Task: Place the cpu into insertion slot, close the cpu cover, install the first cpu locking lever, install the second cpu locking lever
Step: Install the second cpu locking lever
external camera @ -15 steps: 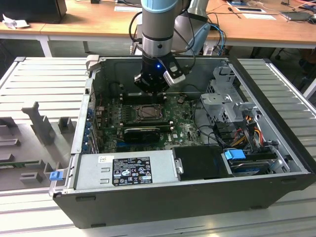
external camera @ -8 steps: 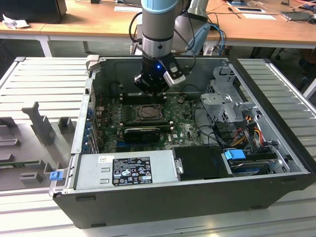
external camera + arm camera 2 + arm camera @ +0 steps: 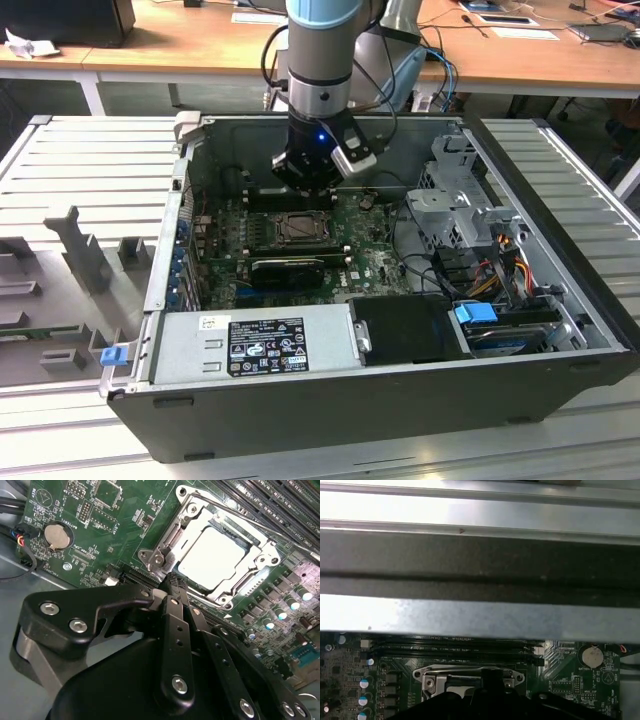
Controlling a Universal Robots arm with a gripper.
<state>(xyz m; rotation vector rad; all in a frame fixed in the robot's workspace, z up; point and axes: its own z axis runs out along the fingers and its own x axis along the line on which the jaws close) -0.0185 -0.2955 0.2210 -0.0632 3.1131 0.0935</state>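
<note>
A: Item, cpu [image 3: 212, 555]: seated in the insertion slot [image 3: 298, 229], mid-board inside the open case; cpu cover [image 3: 227, 587] lies shut over it.

B: Handling?

A: Light, stiff, fragile I'd judge. A wire locking lever [image 3: 167, 540] is thin and springy; take it at its hooked end.

B: Gripper [image 3: 173, 580]?

A: Fingers pinched together, holding nothing, tip at the cover's corner.

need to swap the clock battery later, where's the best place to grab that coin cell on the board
Judging by its pose, grip the coin cell by its round edge, coming straight down from above: it lies flat in a holder on the motherboard, so only the rim gives purchase.
</note>
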